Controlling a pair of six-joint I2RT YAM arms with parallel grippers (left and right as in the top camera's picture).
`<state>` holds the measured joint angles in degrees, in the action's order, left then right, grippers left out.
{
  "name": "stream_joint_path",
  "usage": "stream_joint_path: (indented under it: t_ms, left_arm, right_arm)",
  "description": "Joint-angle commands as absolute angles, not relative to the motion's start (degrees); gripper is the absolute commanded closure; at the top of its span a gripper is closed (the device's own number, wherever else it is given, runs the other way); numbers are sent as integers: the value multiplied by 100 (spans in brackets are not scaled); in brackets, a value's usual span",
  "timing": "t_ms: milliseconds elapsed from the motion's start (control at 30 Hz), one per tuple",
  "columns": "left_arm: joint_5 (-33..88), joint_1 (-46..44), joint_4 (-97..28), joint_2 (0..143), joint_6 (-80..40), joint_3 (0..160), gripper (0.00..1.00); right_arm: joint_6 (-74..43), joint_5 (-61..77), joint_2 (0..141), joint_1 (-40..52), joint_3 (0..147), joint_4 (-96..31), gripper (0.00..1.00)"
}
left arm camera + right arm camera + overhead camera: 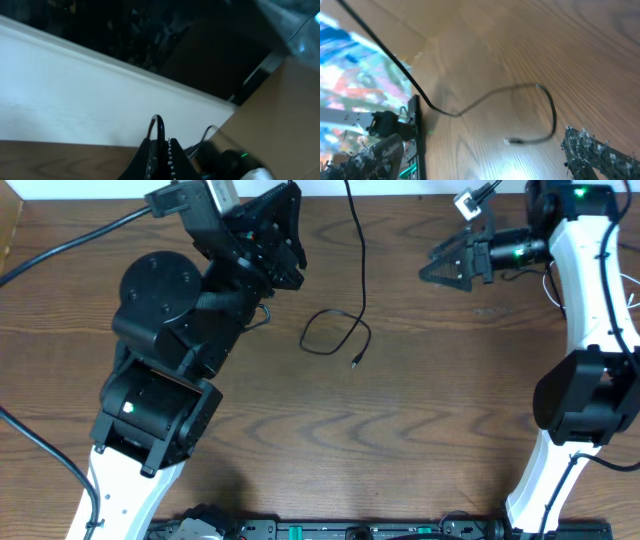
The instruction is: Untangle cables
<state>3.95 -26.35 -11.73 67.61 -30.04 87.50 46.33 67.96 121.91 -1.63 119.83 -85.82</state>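
Well, the black cable (362,270) hangs from the left claw down to the wooden worktop (420,430) and runs toward the middle. There it curls into one loose loop (335,335) and ends in a small plug (355,363) lying free just beside the loop. Thin white cables show at the right edge of the overhead view, beside the right arm.

The right claw (452,262) hangs open, fingers spread wide, off to one side of the black cable and not touching it. Its own camera looks down on the curl (547,107) and the plug (512,141) between the two fingers. The left claw (161,150) looks pressed closed. A thin dark loop stands at its tips, and it is part of the black cable. Its camera faces away from the worktop toward a pale wall, but it shows the cable looping up from the claw's tips.

The risk I see is in the loop. If a claw pulls on the plug while the strand crosses itself, the curl may cinch into a knot instead of opening. A tug toward the near side could also drag in the length held up by the left claw, or snag it there. The cord is thin and only its plug end lies on the wood, so a pinch could easily miss or scrape the surface.
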Motion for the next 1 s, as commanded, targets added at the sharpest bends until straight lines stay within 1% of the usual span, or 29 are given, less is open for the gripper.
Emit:
stream_joint_path:
  t_ms: [0,100,167,267,300,367,433,467,500,533,633,667,700,767,867,900,933,967]
  left_arm:
    - [388,-2604,-987,6685,-3605,8805,93]
    - [388,-2604,-880,6685,-3830,8805,93]
    - [405,-2604,-810,6678,-3872,8805,92]
    - [405,-2604,-768,6657,-3872,8805,93]
    - [405,-2604,-757,6648,-3870,8805,93]
    - [403,-2604,-753,6617,-3870,8805,93]
    - [401,-2604,-755,6584,-3868,8805,93]
    - [401,-2604,-755,6573,-3863,8805,93]
    - [401,-2604,-762,6563,-3837,8805,92]
    - [392,-2604,-821,6554,-3793,8805,92]
    - [89,-2604,-1463,6541,-3542,8805,93]
    - [-19,-2604,-1669,6541,-3540,8805,93]
    - [-412,-2604,-2316,6549,-3538,8803,92]
    - [-902,-2604,-3107,6600,-3522,8799,92]
    - [-1011,-2604,-3846,6733,-3321,8799,92]
    - [-987,-2604,-4069,6777,-3321,8799,85]
    - [-950,-2606,-4388,6858,-3323,8799,73]
    - [-950,-2604,-4482,6884,-3321,8799,69]
  right_arm:
    - [5712,7664,12208,209,11858,-8565,4]
    - [5789,7669,12210,648,11832,-8322,11]
    - [5695,7666,12210,884,11832,-8088,12]
    - [5103,7640,12228,1240,11832,-7481,18]
    - [4906,7603,12228,1319,11832,-7301,21]
    - [4357,7502,12230,1525,11832,-6825,32]
    - [3977,7491,12230,1632,11832,-6512,46]
    - [3688,7439,12230,1680,11832,-6316,64]
    - [3444,7341,12230,1693,11832,-6200,85]
    - [3118,7161,12230,1693,11832,-6082,99]
    - [1540,5992,12208,1544,11845,-5706,99]
    - [1232,5714,12184,1494,11852,-5658,99]
    - [652,5024,12031,1341,11867,-5638,99]
    - [104,4204,11681,1109,11913,-5677,99]
    - [-698,2880,10936,729,11924,-5666,99]
    - [-875,2497,10702,611,11924,-5653,99]
    - [-993,1951,10289,375,11924,-5610,99]
    - [-1039,1787,10160,281,11924,-5594,99]
